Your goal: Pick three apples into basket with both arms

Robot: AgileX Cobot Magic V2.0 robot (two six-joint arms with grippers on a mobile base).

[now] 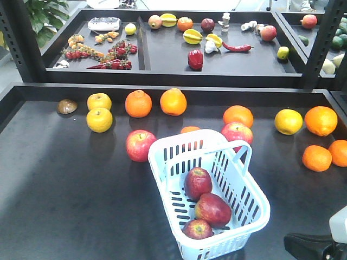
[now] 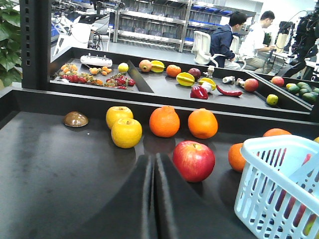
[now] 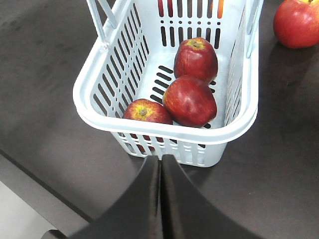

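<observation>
A white slatted basket (image 1: pixel 246 216) stands at the table's front centre with three red apples in it (image 1: pixel 198 182) (image 1: pixel 212 209) (image 1: pixel 198 229). They also show in the right wrist view (image 3: pixel 196 59) (image 3: pixel 189 101) (image 3: pixel 144 111) inside the basket (image 3: pixel 239 133). Two more red apples lie on the table, one left of the basket (image 1: pixel 140 145) and one behind it (image 1: pixel 237 133). My left gripper (image 2: pixel 153 160) is shut and empty, low over the table well short of the left apple (image 2: pixel 194 160). My right gripper (image 3: pixel 160 161) is shut and empty, just in front of the basket's near wall.
Oranges (image 1: pixel 138 103) (image 1: pixel 173 101) (image 1: pixel 320 120), yellow apples (image 1: pixel 99 119) and a brown shell-like item (image 1: pixel 66 106) lie along the table's back. A raised rear shelf (image 1: pixel 162 73) holds assorted fruit and peppers. Part of the right arm (image 1: pixel 317 246) shows at the front right corner.
</observation>
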